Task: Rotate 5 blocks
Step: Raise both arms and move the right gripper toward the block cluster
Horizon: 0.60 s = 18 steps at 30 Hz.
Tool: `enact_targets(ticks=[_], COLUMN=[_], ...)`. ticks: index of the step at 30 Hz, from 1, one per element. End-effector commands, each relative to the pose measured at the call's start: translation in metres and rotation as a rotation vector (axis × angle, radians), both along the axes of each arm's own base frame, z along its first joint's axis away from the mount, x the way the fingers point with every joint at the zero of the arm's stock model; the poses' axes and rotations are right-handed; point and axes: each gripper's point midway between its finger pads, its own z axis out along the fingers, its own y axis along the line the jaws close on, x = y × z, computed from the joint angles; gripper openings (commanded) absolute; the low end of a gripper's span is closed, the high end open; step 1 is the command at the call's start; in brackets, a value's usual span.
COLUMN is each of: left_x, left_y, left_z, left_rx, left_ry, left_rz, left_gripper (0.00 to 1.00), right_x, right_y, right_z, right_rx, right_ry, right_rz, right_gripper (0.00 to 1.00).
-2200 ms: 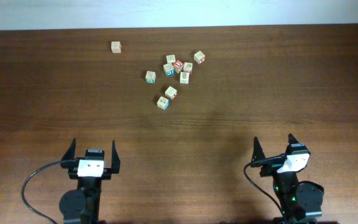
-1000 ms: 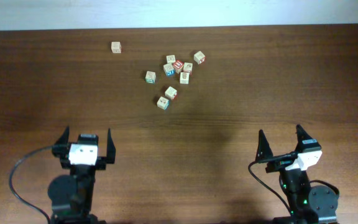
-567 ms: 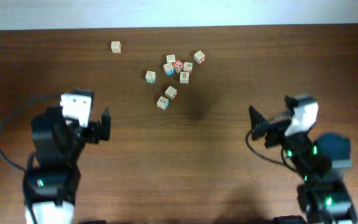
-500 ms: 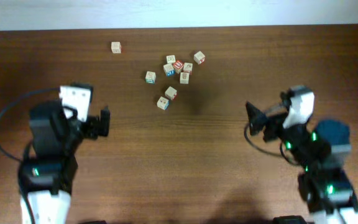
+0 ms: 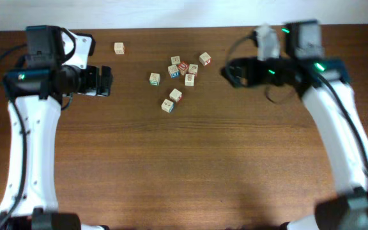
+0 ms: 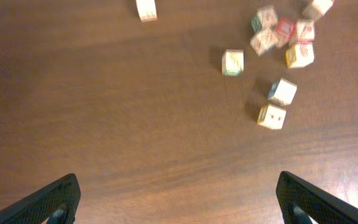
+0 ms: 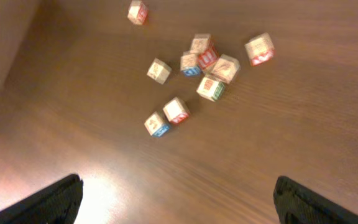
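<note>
Blocks [image 5: 176, 95] — clustered on dark wood table [image 5: 171, 166] | pale strip [image 5: 171, 13] beyond | both jaws spread, empty

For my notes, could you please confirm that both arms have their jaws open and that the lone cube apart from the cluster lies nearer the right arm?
Not quite: the overhead view shows the lone cube nearer the left arm, not the right arm. The rest holds: both arms' jaws are open, and the cube lies apart from the cluster.

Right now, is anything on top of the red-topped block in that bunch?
Nothing: the red-topped block shows its top face bare. The neighbouring blocks sit close beside it, none stacked. Its underside, against the table, is hidden.
</note>
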Motion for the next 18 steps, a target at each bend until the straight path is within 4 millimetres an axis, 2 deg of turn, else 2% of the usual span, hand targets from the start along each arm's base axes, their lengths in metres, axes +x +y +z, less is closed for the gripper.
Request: enact_targets(ticks=[1, 5, 8, 9, 11, 14, 15, 17, 18], left_x=[0.001, -0.010, -0.011, -0.010, -0.010, -0.010, -0.010, -0.016, -0.020], left_y=[-0.008, -0.013, -0.013, -0.013, -0.013, -0.007, 0.001, 0.046, 0.059], left_z=[-0.018, -0.030, -0.030, -0.030, -0.030, -0.031, -0.032, -0.034, -0.034], left_rx=[-0.046, -0.094, -0.095, -0.092, -0.091, -0.063, -0.042, 0.066, 0.095], left_ry=[0.073, 0.154, 0.158, 0.155, 0.155, 0.157, 0.163, 0.177, 0.174], left_rz=[-0.014, 0.009, 0.009, 0.010, 0.011, 0.030, 0.087, 0.433, 0.553], left_gripper=[0.99, 0.99, 0.99, 0.99, 0.99, 0.99, 0.99, 0.99, 0.99], right_x=[0.013, 0.026, 0.034, 0.037, 0.046, 0.059, 0.061, 0.061, 0.061], right_y=[0.051, 0.093, 0.124, 0.130, 0.133, 0.126, 0.125, 0.126, 0.127], right_z=[-0.022, -0.054, -0.073, -0.081, -0.097, -0.123, -0.133, -0.144, -0.149], right_rx=[0.007, 0.016, 0.057, 0.046, 0.016, -0.057, -0.083, -0.128, -0.143], right_ry=[0.065, 0.059, 0.079, 0.074, 0.105, 0.155, 0.170, 0.172, 0.169], right_rz=[0.106, 0.174, 0.168, 0.167, 0.071, -0.141, -0.214, -0.305, -0.328], right_gripper=[0.98, 0.98, 0.98, 0.86, 0.76, 0.74, 0.73, 0.71, 0.71])
